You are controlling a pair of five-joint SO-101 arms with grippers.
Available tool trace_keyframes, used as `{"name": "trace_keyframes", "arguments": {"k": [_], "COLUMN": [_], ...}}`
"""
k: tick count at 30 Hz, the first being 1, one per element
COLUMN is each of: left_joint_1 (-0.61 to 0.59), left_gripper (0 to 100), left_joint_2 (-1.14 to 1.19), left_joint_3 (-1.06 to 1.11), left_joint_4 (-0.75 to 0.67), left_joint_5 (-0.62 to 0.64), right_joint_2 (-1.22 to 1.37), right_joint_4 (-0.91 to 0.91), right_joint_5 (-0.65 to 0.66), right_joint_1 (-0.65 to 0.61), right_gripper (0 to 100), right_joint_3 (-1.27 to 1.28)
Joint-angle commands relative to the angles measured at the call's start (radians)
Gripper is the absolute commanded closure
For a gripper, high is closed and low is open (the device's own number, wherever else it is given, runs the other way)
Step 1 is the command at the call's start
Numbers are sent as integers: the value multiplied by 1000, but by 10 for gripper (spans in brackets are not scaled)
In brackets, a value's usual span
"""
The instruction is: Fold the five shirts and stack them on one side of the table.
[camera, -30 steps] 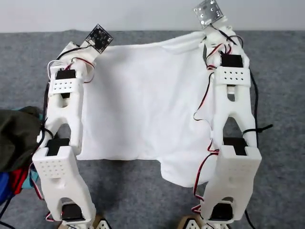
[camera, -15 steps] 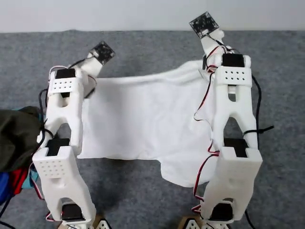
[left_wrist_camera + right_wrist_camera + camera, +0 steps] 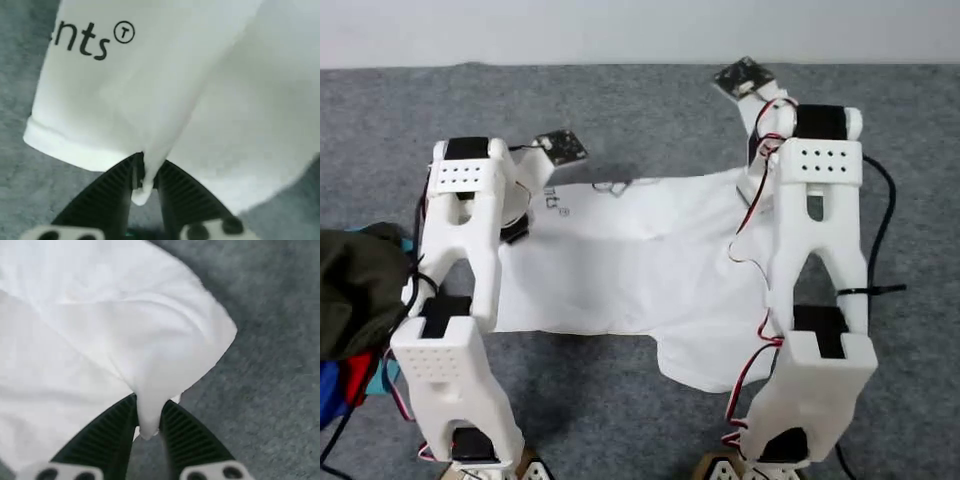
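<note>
We have the white shirt (image 3: 630,270) lying spread on the grey surface (image 3: 620,110) between the two arms, its far edge raised and turned back toward the near hem; the left gripper (image 3: 142,175) is clamped on a pinch of cloth at the corner that carries the dark print (image 3: 90,40), and the right gripper (image 3: 147,425) is clamped on the opposite far corner. We judge the step in hand to be the fold of the far edge over the body. To do it well we should carry both corners toward the near hem at one pace and one height, so the raised edge stays straight and does not sag in the middle; we should lay it square along the hem and let go only once the cloth rests flat. A lobe of cloth (image 3: 705,365) juts past the near hem by the right arm and may need tucking; the pile of dark and coloured shirts (image 3: 355,290) lies at the left edge, well apart.
</note>
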Motion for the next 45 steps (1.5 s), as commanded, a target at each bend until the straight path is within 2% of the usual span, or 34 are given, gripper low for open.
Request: {"name": "trace_keyframes", "arguments": {"k": [1, 5, 10, 14, 23, 31, 35, 37, 42, 45], "left_joint_1": [-3, -57, -114, -137, -144, -144, -150, -149, -143, -143], "left_gripper": [995, 994, 978, 975, 975, 973, 920, 892, 849, 836], "left_joint_2": [-86, -103, -112, -123, -308, -215, -160, -153, -186, -222], "left_joint_3": [-36, -31, 21, 113, 363, 395, 395, 395, 395, 395], "left_joint_4": [132, 143, 143, 144, 143, 135, 84, 69, 68, 75], "left_joint_5": [-110, -141, -226, -273, -384, -384, -361, -316, -292, -292], "right_joint_2": [-81, -154, -312, -450, -680, -734, -731, -731, -739, -739], "right_joint_4": [96, 96, 94, 93, 93, 50, -18, -25, -24, -24], "right_joint_5": [3, 5, 8, 8, 9, 9, 8, 5, 3, 6], "right_joint_1": [-22, -12, -10, -16, -16, -15, -10, -10, -8, -8], "right_gripper": [990, 990, 990, 990, 990, 990, 987, 946, 735, 711], "right_joint_3": [-54, 20, 239, 445, 770, 967, 1034, 1042, 1039, 1037]}}
